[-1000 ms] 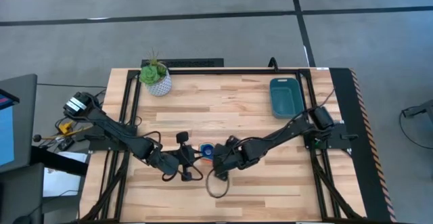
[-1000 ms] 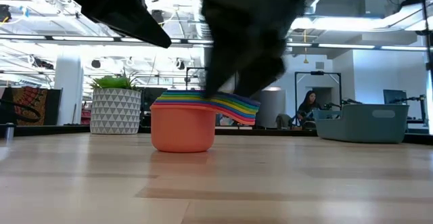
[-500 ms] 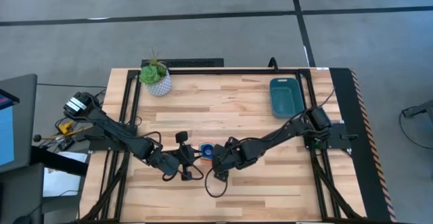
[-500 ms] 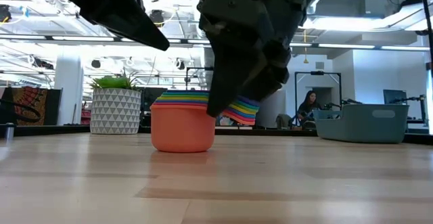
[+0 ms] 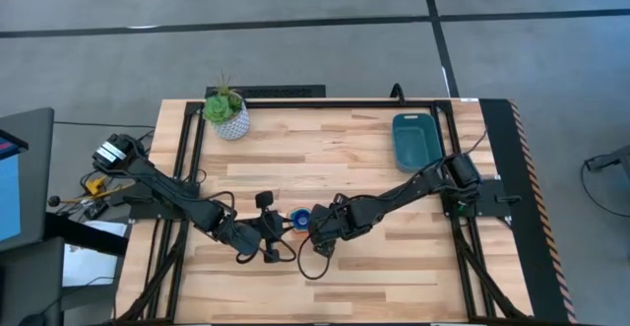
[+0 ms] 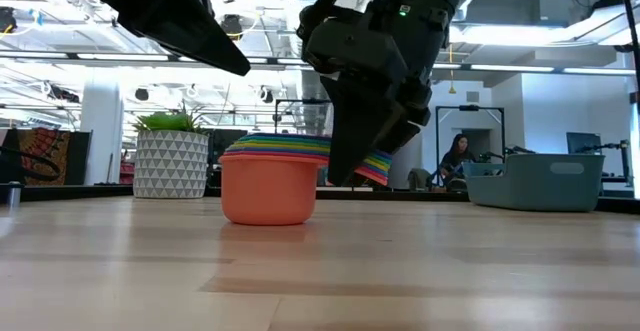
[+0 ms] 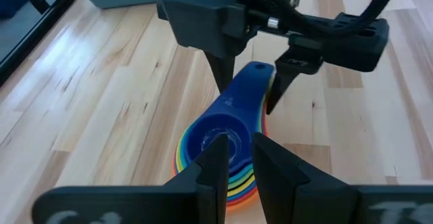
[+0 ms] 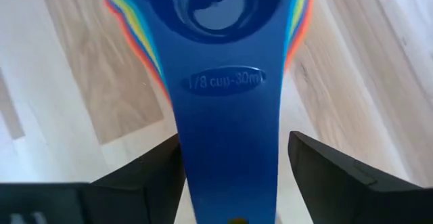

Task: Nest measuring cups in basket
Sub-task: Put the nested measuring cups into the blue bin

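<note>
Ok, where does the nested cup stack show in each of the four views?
High view: nested cup stack at lower centre, between the left gripper and the right gripper.
Low view: stack left of centre, orange cup outermost.
Left wrist view: stack at lower centre.
Right wrist view: stack fills the centre.
Shared landmark: the blue handle, straddled by the right gripper.

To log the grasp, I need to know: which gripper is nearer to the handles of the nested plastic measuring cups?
Right. The right gripper has open fingers straddling the nested plastic measuring cups' handles; the left gripper hovers over the bowls, opposite the handles.
</note>
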Controlling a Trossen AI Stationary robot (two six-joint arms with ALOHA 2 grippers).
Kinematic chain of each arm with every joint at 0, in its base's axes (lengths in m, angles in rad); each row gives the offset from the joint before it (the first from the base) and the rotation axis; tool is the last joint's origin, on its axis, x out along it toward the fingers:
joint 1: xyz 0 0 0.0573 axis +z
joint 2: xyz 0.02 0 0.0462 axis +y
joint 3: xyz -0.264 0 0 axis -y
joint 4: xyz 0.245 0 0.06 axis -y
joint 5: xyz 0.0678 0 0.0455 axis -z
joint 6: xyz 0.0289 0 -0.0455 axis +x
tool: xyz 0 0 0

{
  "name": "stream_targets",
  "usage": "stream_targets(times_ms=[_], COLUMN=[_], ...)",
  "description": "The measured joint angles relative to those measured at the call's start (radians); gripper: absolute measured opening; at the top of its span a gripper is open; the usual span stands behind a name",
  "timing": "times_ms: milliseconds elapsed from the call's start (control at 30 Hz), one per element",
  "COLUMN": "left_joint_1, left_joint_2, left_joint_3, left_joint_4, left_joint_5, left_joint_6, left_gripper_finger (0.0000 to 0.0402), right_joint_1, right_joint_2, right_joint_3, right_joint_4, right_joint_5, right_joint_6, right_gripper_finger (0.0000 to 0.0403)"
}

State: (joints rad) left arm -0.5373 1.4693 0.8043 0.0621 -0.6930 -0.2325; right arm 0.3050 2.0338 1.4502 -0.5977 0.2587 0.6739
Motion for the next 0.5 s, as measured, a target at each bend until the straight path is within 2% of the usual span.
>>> stream_targets(times_ms=[400,500], left_joint_1=[0.000,0.000], left_joint_2=[0.000,0.000], left_joint_3=[0.000,0.000], left_joint_4=[-0.004,-0.004], left_joint_5=[0.000,0.000], left_joint_6=[0.000,0.000], left_gripper_finger=[0.0054,0.0054], right_joint_1=[-0.010,-0.029], right_joint_2=[0.000,0.000], right_joint_3=[0.000,0.000], right_joint_4=[0.008,0.022], right_joint_5=[-0.030,-0.066], right_joint_6=[-0.202,-0.249], right_gripper_finger=[0.0265,0.0265])
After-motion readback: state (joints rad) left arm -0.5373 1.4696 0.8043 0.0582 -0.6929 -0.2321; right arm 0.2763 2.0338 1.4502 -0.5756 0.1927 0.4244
